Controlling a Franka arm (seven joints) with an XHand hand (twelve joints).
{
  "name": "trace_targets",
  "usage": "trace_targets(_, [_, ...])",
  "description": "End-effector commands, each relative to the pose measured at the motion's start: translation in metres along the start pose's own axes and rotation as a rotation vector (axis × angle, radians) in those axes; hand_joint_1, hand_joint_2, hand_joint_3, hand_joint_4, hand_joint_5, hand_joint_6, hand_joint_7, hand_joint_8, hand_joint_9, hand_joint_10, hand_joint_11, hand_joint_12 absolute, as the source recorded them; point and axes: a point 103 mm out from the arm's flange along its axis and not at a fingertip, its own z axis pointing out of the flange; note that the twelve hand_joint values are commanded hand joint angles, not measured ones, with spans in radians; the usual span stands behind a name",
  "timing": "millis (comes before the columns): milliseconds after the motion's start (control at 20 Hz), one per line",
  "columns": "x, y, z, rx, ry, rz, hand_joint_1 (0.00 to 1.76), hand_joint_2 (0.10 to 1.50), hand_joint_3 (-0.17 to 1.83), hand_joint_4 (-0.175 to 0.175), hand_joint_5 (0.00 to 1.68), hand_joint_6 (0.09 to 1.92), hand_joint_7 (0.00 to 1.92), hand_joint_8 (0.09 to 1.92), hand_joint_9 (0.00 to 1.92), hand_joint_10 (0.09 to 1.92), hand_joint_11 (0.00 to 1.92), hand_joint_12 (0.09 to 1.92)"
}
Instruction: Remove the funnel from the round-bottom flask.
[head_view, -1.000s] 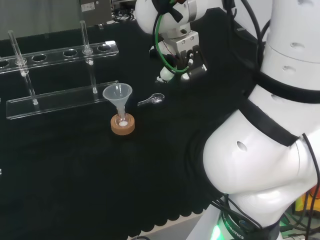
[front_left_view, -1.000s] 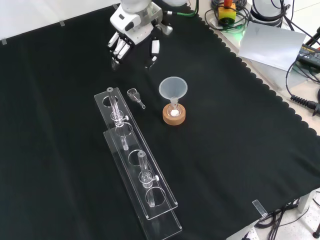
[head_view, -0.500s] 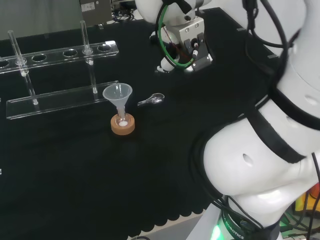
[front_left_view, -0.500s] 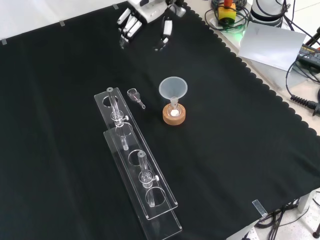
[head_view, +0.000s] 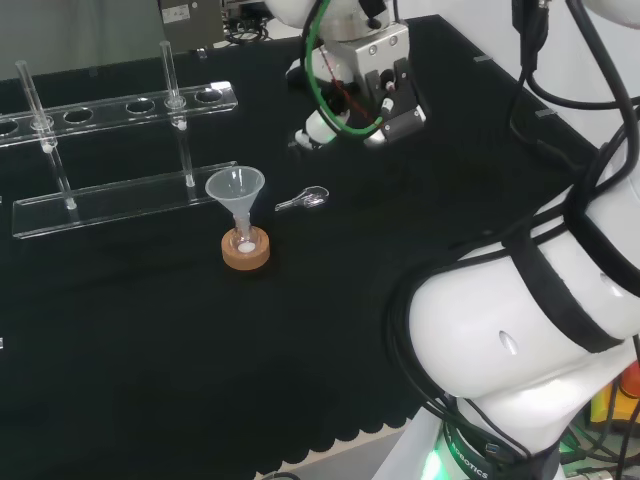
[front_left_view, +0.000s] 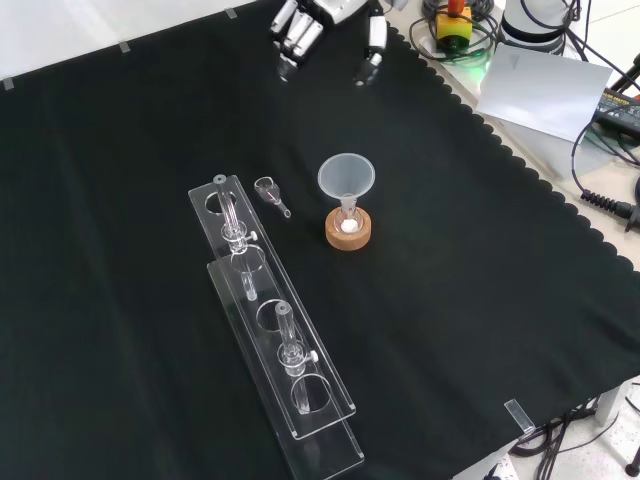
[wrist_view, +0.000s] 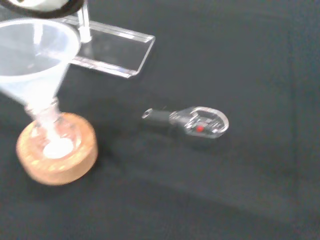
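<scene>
In the head view, our hand hangs at upper centre, well apart from the funnel, which sits in the flask on its cork ring left of centre. Nothing is removed yet. In the front view, the fingers at the top edge are spread and empty. In the wrist view, the funnel sits at upper left, seated in the flask.

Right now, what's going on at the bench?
Nothing is being held. The hand hangs open above the far edge of the cloth in the front view, well clear of the funnel. The funnel sits upright in the round-bottom flask on its cork ring. A small glass stopper lies beside it.
</scene>
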Motion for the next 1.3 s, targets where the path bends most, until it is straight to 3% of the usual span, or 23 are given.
trace_targets(50, [0.040,0.002,0.002,0.106,0.017,-0.057,0.60,0.68,0.44,-0.047,0.35,0.09,0.22,0.66,0.71,0.09,0.36,1.39])
trace_targets(300, [0.057,0.014,0.004,0.155,-0.005,-0.093,0.56,0.70,0.37,-0.039,0.25,0.09,0.06,0.64,0.54,0.09,0.23,1.45])
trace_targets(850, [0.072,0.035,0.018,0.223,-0.020,-0.120,0.52,0.71,0.31,-0.040,0.19,0.09,0.00,0.65,0.48,0.09,0.18,1.48])
trace_targets(1300, [0.080,0.056,0.029,0.273,-0.024,-0.150,0.51,0.73,0.26,-0.038,0.15,0.09,0.00,0.46,0.42,0.09,0.17,1.48])
